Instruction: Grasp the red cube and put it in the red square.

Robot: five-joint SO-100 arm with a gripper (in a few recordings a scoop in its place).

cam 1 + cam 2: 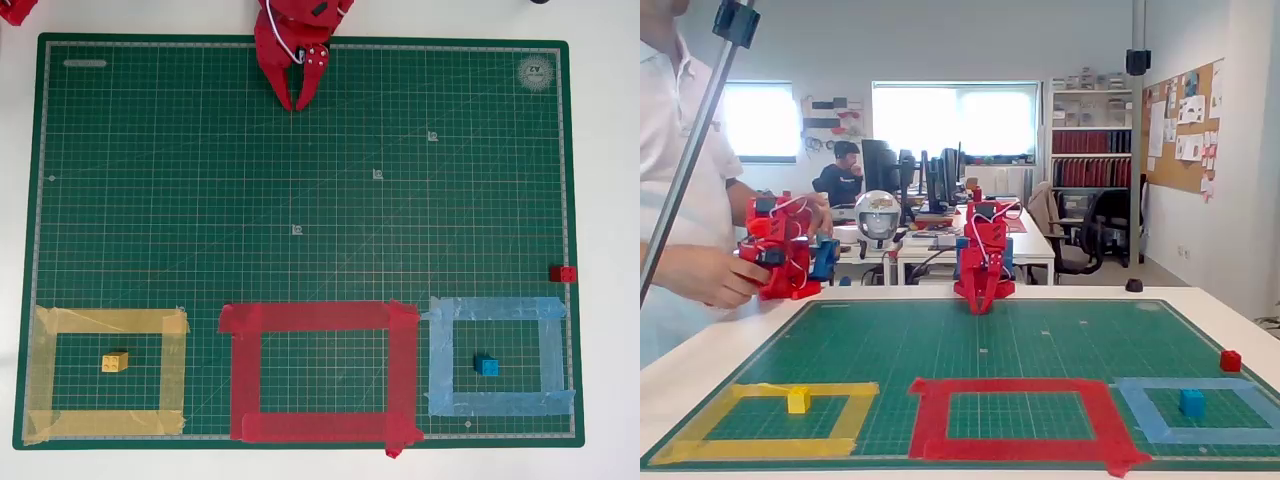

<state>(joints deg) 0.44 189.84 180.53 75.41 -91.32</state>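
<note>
The red cube (564, 273) (1231, 360) rests at the right edge of the green mat, just above the light blue outline. The red square (320, 316) (1015, 388), a wide red tape outline, lies at the mat's front middle with only green grid inside. My red gripper (298, 105) (980, 308) hangs at the back middle of the mat, fingertips pointing down and touching, shut on nothing. It is far from both the cube and the square.
A yellow cube (115, 362) (798, 400) sits inside the yellow tape outline (110, 320) at the left. A blue cube (486, 366) (1192, 402) sits inside the light blue tape outline (495, 308) at the right. A person stands at the left in the fixed view.
</note>
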